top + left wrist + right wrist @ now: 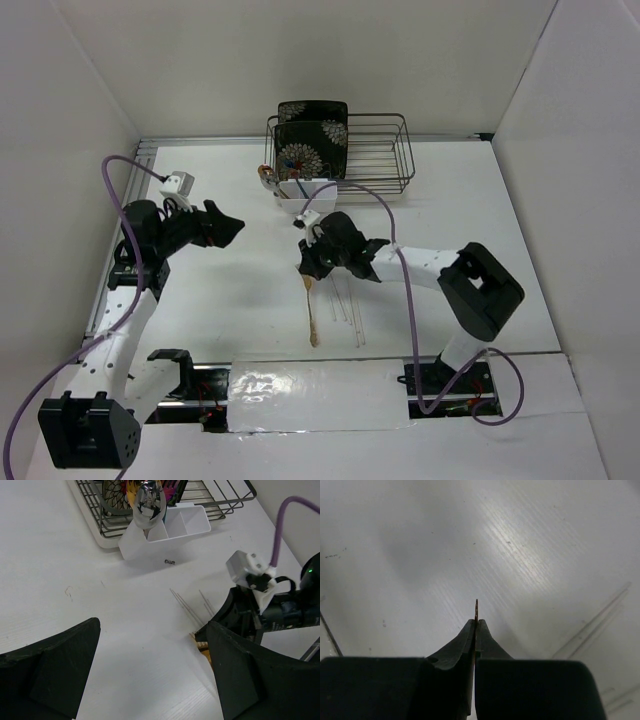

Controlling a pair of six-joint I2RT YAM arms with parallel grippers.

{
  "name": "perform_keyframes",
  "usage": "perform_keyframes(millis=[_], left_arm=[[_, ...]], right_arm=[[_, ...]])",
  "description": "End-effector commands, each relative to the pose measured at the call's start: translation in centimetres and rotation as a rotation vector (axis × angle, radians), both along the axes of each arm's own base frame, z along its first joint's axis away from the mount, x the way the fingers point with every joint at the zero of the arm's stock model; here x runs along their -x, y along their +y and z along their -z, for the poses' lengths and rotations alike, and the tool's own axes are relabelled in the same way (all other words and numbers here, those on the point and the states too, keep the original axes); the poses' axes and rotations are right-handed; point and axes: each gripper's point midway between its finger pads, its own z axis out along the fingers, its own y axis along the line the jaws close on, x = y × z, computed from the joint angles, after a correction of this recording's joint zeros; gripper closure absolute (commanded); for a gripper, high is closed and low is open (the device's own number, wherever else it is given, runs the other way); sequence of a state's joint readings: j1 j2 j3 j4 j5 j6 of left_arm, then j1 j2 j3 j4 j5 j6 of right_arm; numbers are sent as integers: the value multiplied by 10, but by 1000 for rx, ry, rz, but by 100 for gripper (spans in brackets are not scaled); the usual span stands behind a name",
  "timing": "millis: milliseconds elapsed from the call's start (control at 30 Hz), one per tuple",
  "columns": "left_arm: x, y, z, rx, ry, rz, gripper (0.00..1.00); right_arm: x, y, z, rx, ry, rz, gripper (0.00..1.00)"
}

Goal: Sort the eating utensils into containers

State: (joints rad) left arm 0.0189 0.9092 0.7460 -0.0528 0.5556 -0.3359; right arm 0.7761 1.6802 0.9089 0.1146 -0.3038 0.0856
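My right gripper [306,264] is shut on the upper end of a gold utensil [311,310], whose handle runs toward the near edge. In the right wrist view the thin gold edge [476,606] pokes out between the shut fingers [490,640]. A toothed gold end [198,641] shows under that gripper in the left wrist view. Thin pale chopsticks [346,302] lie on the table beside it [184,602] [592,629]. The white caddy [303,196] [176,524] stands in front of the rack and holds a silver spoon [148,504]. My left gripper [228,226] [150,680] is open and empty, left of the caddy.
A dark wire dish rack [378,150] [220,500] stands at the back with a black floral plate [312,135] upright in it. A small metal bit [170,561] lies just before the caddy. White walls close in on the left and right.
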Motion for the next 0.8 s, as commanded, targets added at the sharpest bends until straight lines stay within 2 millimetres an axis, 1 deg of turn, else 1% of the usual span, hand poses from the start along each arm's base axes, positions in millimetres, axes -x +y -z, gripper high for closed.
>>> perform_keyframes(millis=[0,33,67,100,133,167,200,233,267,300,333,367,400,433,467,500,533,567,600,633,700,733,767], left_arm=[[-3,-2,-7,-16,-46,22,0],[-4,-2,-6,-16,-44,17,0],[-5,-1,-6,-18,-43,11,0],[-6,0,-5,-19,-40,8,0],[-8,1,-5,-23,-41,3,0],[-9,1,-6,-25,-44,-1,0],[-10,1,-7,-21,-40,-1,0],[-11,2,-5,-22,-40,-3,0],[-12,1,-4,-20,-33,-1,0],[-15,1,-9,-17,-57,1,0],[-16,1,-8,-15,-52,2,0],[-18,-1,-8,-11,-52,11,0],[-18,-2,-11,-11,-62,14,0],[-22,-1,-9,-12,-55,14,0],[-25,-2,-10,-12,-57,17,0],[-25,-2,-13,-12,-63,22,0],[-27,-1,-14,-19,-71,21,0],[-30,-1,-18,-24,-83,20,0],[-32,-1,-17,-25,-80,22,0],[-33,1,-15,-38,-81,18,0],[-37,2,-20,-45,-96,11,0],[-39,3,-21,-53,-102,12,0],[-40,4,-23,-59,-109,5,0]], right_arm=[[-33,-10,-70,13,-216,40,100],[-46,-8,-98,2,-300,38,100],[-53,-13,-124,-16,-357,57,100],[-61,-16,-145,-30,-410,71,100],[-73,-24,-166,-38,-464,107,100],[-83,-30,-207,-67,-568,122,100],[-94,-39,-227,-83,-618,158,100],[-105,-45,-262,-122,-710,197,100],[-110,-51,-281,-141,-767,221,100],[-119,-60,-296,-149,-821,244,100],[-124,-65,-321,-190,-896,269,100],[-131,-67,-335,-190,-955,276,100],[-138,-73,-346,-196,-994,295,100],[-148,-72,-347,-178,-1023,296,100],[-156,-74,-364,-171,-1079,304,100],[-160,-72,-372,-177,-1102,306,100],[-173,-66,-358,-155,-1084,301,100],[-180,-67,-364,-151,-1118,300,100],[-184,-66,-371,-148,-1146,301,100],[-194,-62,-358,-129,-1129,295,100],[-199,-56,-361,-133,-1158,286,100],[-205,-54,-352,-123,-1153,283,100],[-207,-53,-351,-121,-1159,283,100]])
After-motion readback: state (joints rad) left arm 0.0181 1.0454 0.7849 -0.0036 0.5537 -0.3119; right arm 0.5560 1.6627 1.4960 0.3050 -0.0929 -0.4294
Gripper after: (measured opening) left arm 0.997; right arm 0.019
